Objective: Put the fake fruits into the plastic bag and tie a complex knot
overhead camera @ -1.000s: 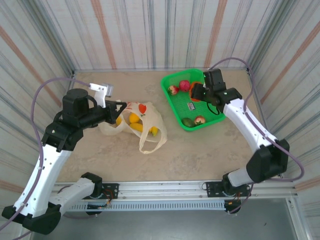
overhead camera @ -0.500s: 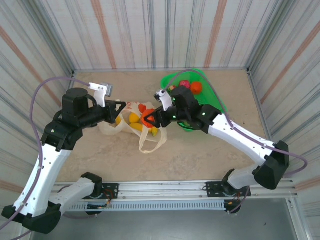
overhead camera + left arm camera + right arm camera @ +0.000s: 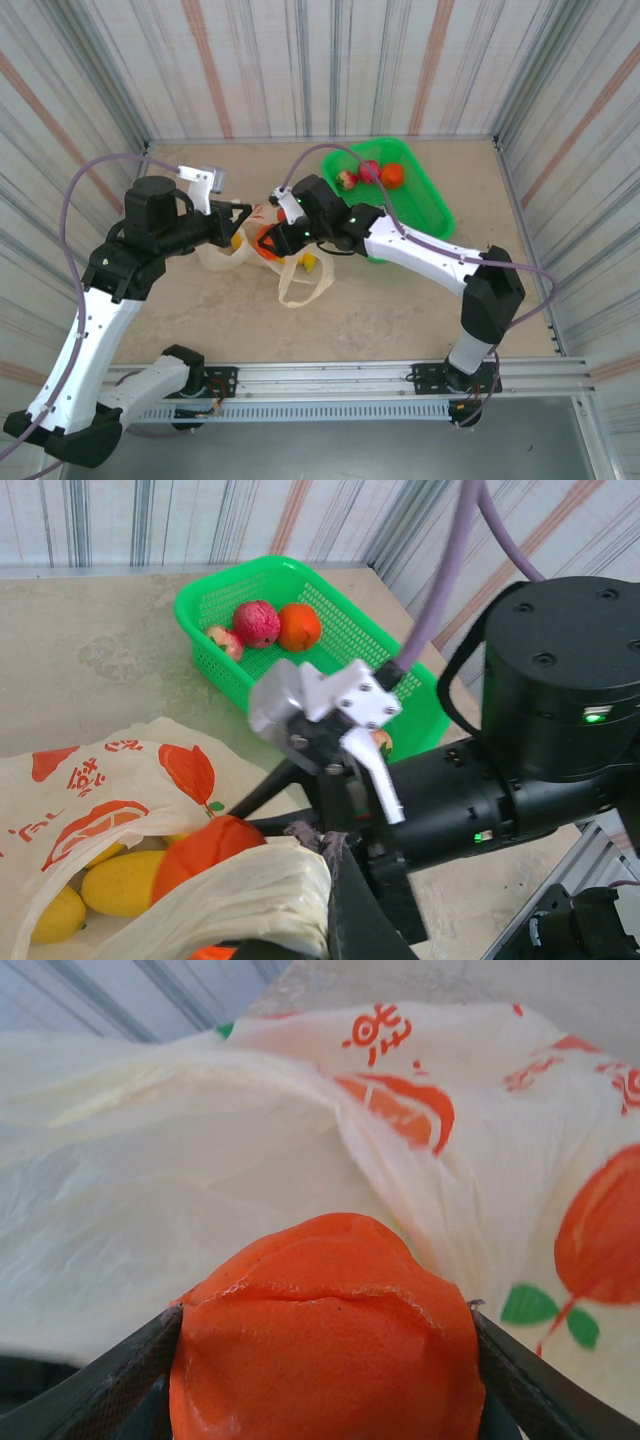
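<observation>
Bag (image 3: 120,780), 8 o'clock of green basket (image 3: 432,207): L gripper (image 3: 240,222) clamped on its rim, R gripper (image 3: 268,238) gripping orange fruit (image 3: 325,1330) at mouth.

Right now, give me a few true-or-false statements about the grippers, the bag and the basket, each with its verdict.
1. The right gripper grips an orange fruit at the mouth of the plastic bag. True.
2. The left gripper is open, clear of the bag. False: it is shut on the bag's edge.
3. Yellow fruits lie inside the bag. True.
4. The green basket is empty. False: it holds a red fruit and a round orange one, among others.
</observation>
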`<state>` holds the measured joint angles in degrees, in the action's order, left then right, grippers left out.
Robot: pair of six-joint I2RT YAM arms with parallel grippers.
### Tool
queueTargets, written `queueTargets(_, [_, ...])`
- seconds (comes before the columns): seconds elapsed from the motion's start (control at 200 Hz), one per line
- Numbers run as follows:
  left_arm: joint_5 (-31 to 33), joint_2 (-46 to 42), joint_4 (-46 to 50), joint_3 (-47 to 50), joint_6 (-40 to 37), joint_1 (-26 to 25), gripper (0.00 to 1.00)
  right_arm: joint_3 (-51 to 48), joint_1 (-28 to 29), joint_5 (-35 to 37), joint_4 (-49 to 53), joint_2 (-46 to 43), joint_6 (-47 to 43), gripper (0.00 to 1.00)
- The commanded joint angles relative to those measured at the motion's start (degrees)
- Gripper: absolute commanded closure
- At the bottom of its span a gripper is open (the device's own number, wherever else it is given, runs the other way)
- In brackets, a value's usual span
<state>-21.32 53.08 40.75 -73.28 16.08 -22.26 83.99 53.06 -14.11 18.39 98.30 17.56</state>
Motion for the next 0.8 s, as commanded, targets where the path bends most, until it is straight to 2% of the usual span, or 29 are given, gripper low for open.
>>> queueTargets(0.0, [0.3, -0.3, 0.6, -1.5, -1.0, -0.3, 1.0, 4.4, 1.6, 5.7, -0.7, 4.2, 1.9, 0.48])
queueTargets(0.185, [1.7, -0.3, 0.9, -1.9, -1.6, -0.3, 1.0, 12.1, 4.5, 20.9, 2.8, 12.7, 3.9, 0.43])
queueTargets(0.245, [2.8, -0.3, 1.5, -2.3, -2.2, -0.2, 1.0, 13.9, 4.9, 21.9, 2.7, 14.2, 4.8, 0.37])
queueTargets(0.316, [4.9, -0.3, 3.0, -3.1, -2.9, -0.1, 1.0, 14.0, 5.5, 22.6, 1.5, 14.7, 4.8, 0.25])
queueTargets(0.401, [6.4, -0.3, 4.1, -3.6, -3.4, 0.1, 1.0, 14.1, 5.7, 22.9, 1.1, 14.4, 4.6, 0.18])
queueTargets(0.611, [5.2, 0.1, 3.6, -3.1, -3.2, 0.5, 1.0, 11.1, 5.1, 20.3, -0.1, 11.2, 4.2, 0.2])
queueTargets(0.797, [4.4, 0.3, 3.5, -3.5, -3.1, 0.8, 1.0, 5.2, 3.7, 12.1, -3.9, 5.7, 4.1, 0.31])
